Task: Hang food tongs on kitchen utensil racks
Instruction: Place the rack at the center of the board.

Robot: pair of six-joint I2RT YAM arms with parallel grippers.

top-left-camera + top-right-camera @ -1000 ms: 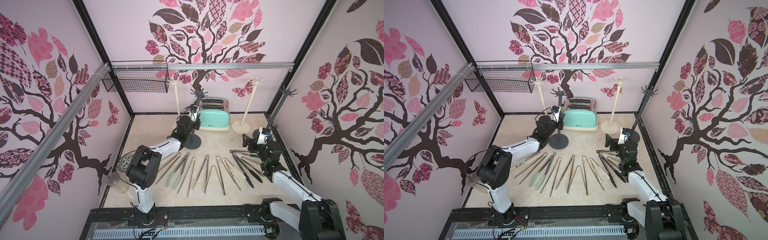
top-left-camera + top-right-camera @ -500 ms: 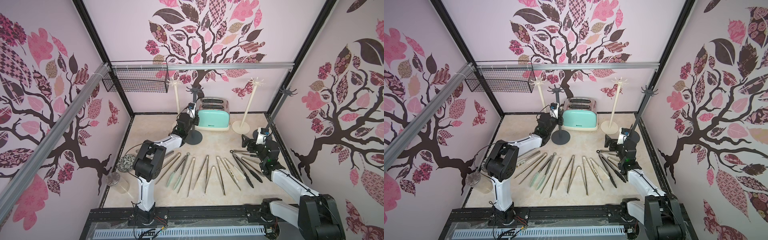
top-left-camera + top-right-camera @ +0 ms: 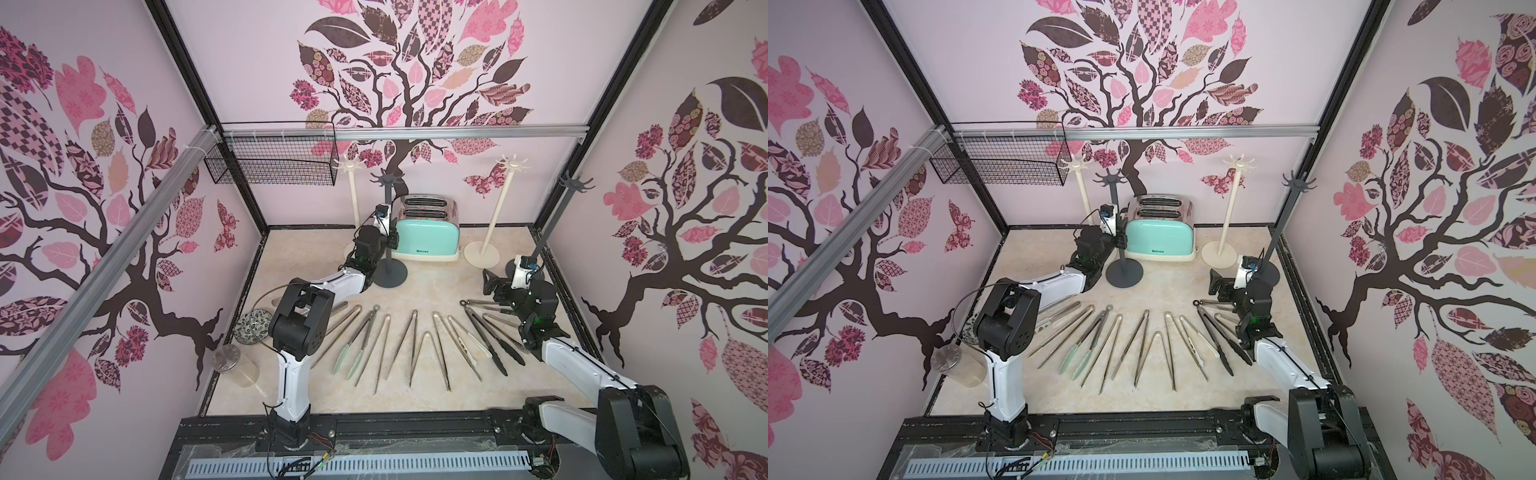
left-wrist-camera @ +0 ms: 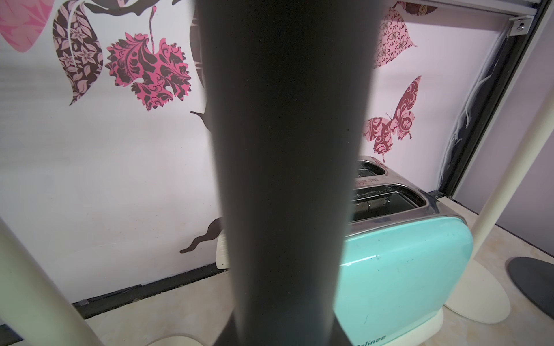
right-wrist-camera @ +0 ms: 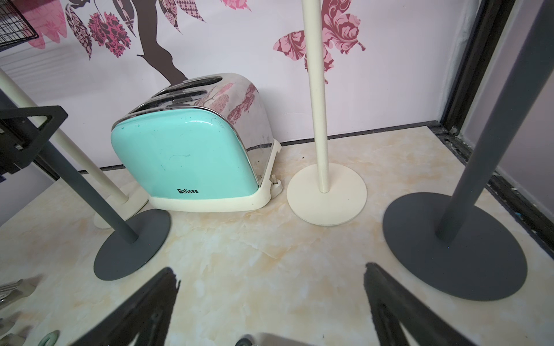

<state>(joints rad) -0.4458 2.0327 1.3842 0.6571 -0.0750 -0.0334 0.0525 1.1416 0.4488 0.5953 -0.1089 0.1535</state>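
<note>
L gripper [image 3: 390, 240] clamped on pole of dk-grey rack [image 3: 388, 199], just beside toaster [image 3: 428, 237]. R gripper [image 5: 269, 268] spread wide, empty, over tabletop [image 3: 316, 257]. Food tongs [image 3: 441, 347] fanned flat on tabletop, in front of rack.

Back centre of the table [image 3: 299, 259]: toaster [image 3: 428, 239]. Left of it, near the back wall: far-left rack [image 3: 354, 199]. Just in front of that, base close to the toaster's front left corner: inner-left rack [image 3: 388, 195]. Just right of the toaster: inner-right rack [image 3: 498, 208]. Further right and nearer the front, by the right wall: corner rack [image 3: 556, 216]. In front of all four racks, the tongs [image 3: 414, 320] lie side by side, fanned across the table. Up at back left: wire basket [image 3: 274, 164] on the rail, above the table. By the left wall: jar [image 3: 235, 363], with dish [image 3: 250, 328] behind it.
</note>
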